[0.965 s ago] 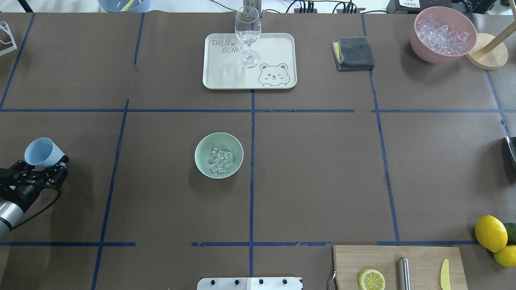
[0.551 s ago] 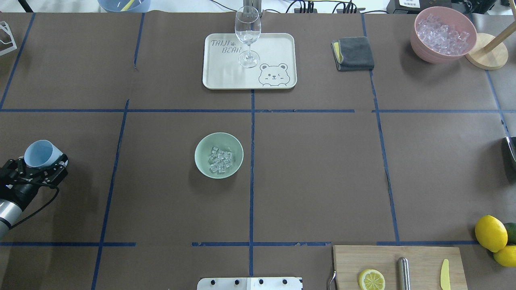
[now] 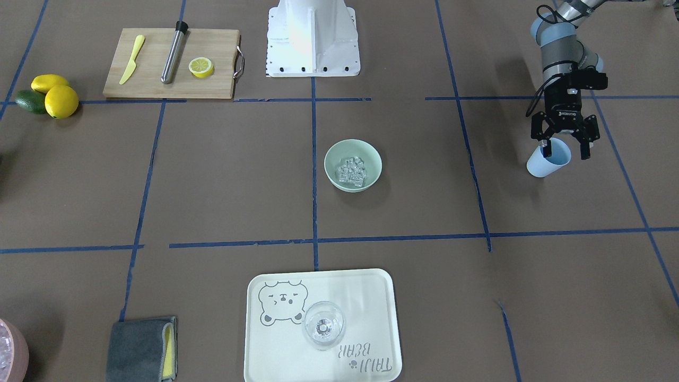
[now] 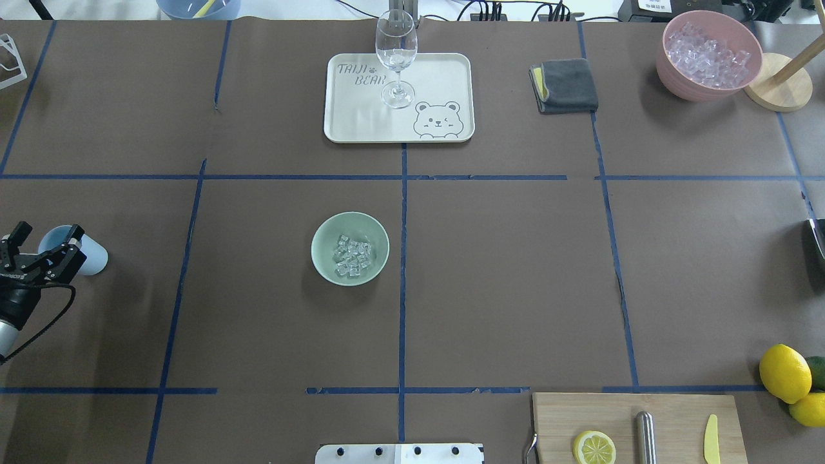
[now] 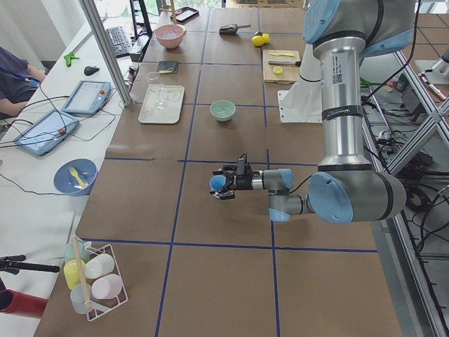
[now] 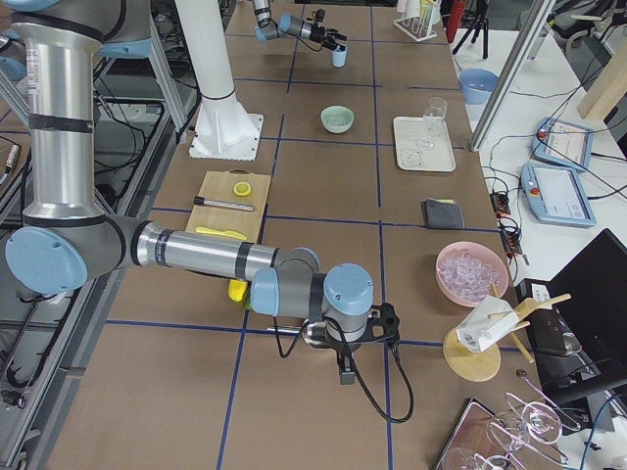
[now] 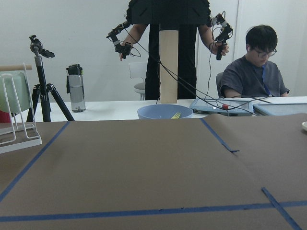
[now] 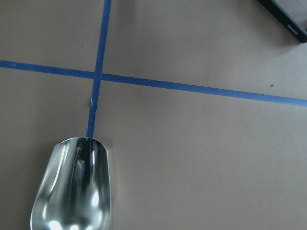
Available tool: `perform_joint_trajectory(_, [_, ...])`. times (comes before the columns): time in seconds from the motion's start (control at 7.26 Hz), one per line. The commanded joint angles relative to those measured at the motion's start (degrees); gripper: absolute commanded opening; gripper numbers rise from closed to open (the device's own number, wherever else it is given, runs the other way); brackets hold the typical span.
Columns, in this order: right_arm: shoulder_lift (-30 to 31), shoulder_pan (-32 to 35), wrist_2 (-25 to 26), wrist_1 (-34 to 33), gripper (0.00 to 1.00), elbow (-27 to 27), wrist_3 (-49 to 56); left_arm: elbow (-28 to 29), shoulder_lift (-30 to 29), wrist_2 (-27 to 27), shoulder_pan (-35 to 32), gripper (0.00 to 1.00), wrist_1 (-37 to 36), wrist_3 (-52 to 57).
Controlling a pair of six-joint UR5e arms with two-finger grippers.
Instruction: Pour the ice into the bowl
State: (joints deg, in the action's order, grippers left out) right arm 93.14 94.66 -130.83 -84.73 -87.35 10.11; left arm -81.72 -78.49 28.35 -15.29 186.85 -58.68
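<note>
The pale mint-green bowl (image 4: 325,238) (image 3: 371,159) sits near the table's middle, with the ice (image 4: 352,256) (image 3: 353,170) heaped inside it. Far off at the table's left edge my left gripper (image 4: 50,233) (image 3: 565,154) is open. Its spread fingers stand on either side of a light blue cup (image 4: 90,258) (image 3: 546,163), which looks empty. The right gripper (image 6: 343,345) shows only in the exterior right view, low over the table, and is open. A metal scoop (image 8: 72,191) fills the lower left of the right wrist view.
At the back stands a cream tray (image 4: 438,77) with a wine glass (image 4: 395,58). To its right are a grey cloth (image 4: 564,84) and a pink container of ice (image 4: 709,55). A cutting board (image 4: 670,412) and lemons (image 4: 783,374) lie front right.
The left gripper has drawn back toward the table's left edge and opened. The blue cup, tilted in its grip before, now sits between the spread fingers.
</note>
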Motion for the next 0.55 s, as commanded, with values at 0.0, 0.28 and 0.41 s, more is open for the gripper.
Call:
perform_joint_trajectory(0.0, [-0.3, 0.0, 0.0, 0.0, 1.0, 0.0, 0.0, -2.9, 0.0, 1.7, 0.0, 1.0, 3.9, 7.6])
perform_joint_trajectory(0.28, [-0.5, 0.0, -0.1, 0.0, 1.0, -0.6, -0.2, -4.0, 0.5, 14.2, -5.2, 1.0, 4.7, 15.0])
perform_joint_trajectory(0.41, [-0.9, -0.1, -0.1, 0.0, 1.0, -1.1, -1.7, -4.5, 0.6, 24.7, -12.5, 1.0, 4.1, 22.0])
